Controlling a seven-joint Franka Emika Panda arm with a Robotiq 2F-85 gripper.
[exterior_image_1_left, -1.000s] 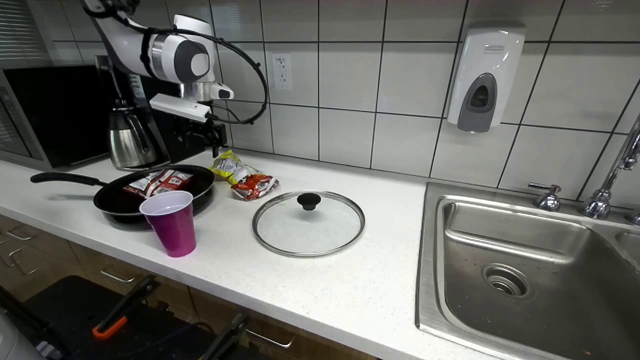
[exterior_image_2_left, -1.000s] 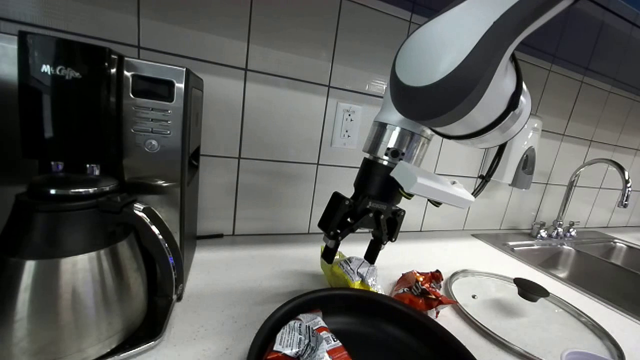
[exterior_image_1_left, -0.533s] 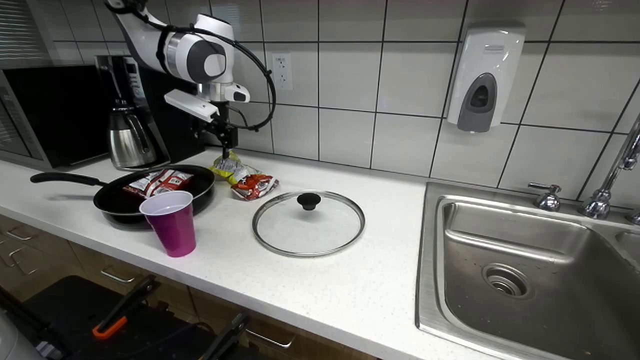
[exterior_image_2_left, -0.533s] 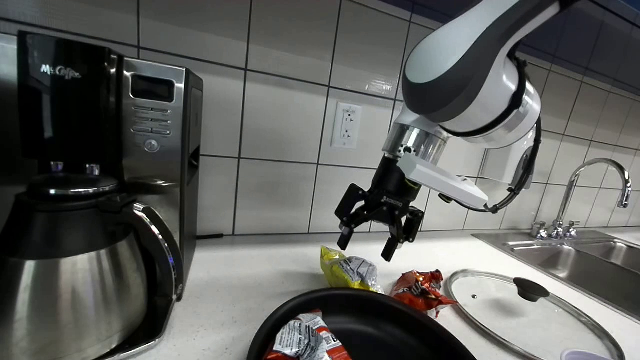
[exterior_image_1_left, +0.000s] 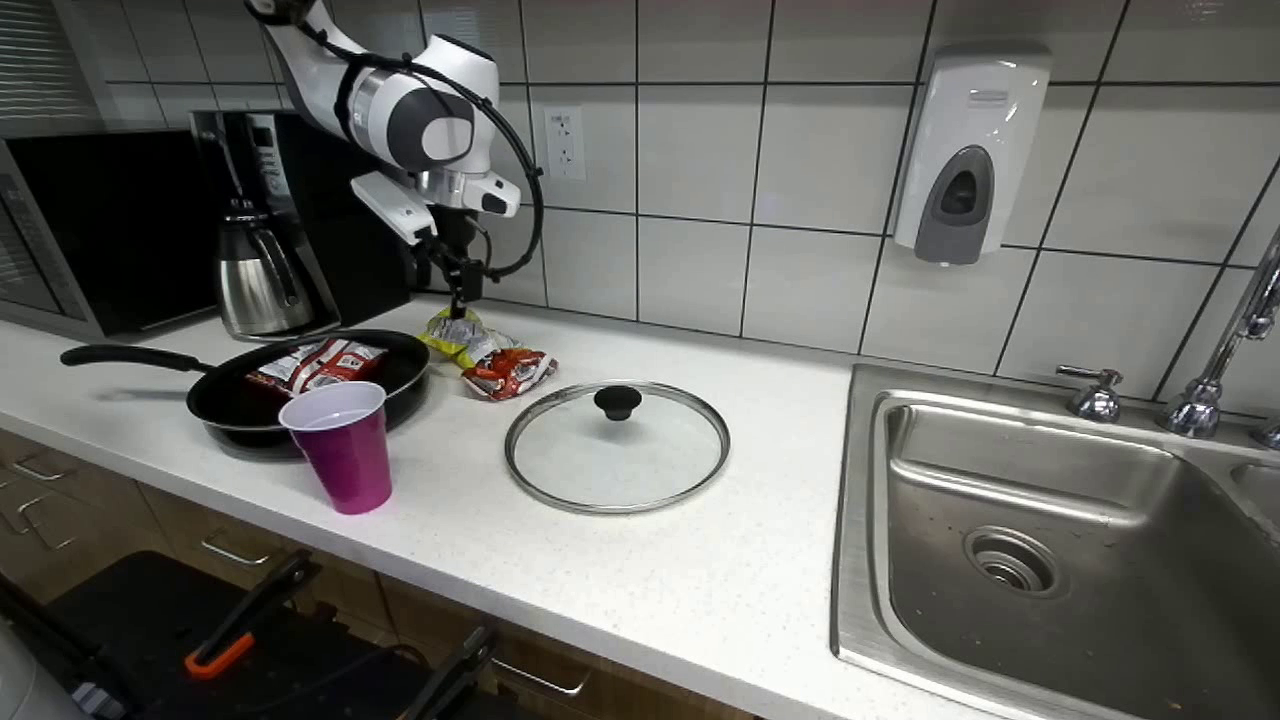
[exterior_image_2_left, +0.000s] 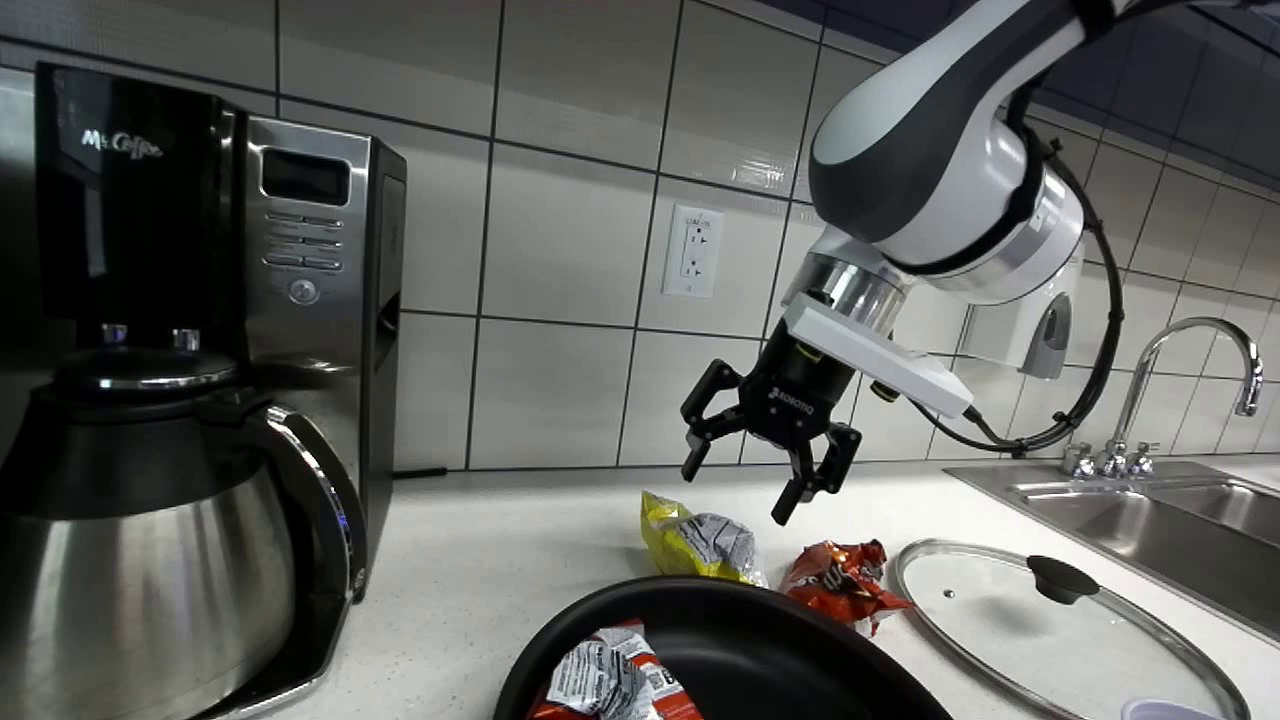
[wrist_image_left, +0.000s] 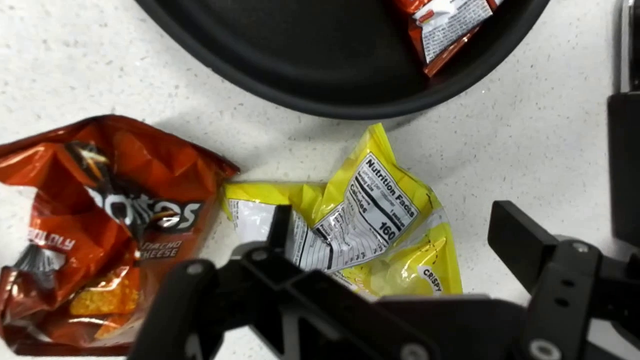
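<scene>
With the yellow chip bag (wrist_image_left: 370, 215) below our wide, empty fingers (wrist_image_left: 520, 240), we could crush it by lowering here, since one finger seems to overhang its end nearest the nacho-cheese Doritos bag (wrist_image_left: 115, 225).

The fingers (wrist_image_left: 520, 245) are plain black, and the yellow bag (wrist_image_left: 360, 220) carries white panels of black print. The orange-red bag (wrist_image_left: 115, 225) wears white lettering over dark patches; a third bag (exterior_image_1_left: 325, 368) looks red and white, the pan (wrist_image_left: 290, 60) solid black. The cup (exterior_image_1_left: 350, 455) I see is magenta outside, pale lilac inside. White surface (wrist_image_left: 75, 65), finely flecked grey; clear lid (exterior_image_1_left: 620, 455), silver rim (exterior_image_1_left: 617, 509), black knob (exterior_image_1_left: 617, 400); pale tiles (exterior_image_1_left: 700, 150) ruled by dark lines; dull silver sink (exterior_image_1_left: 1080, 640)
</scene>
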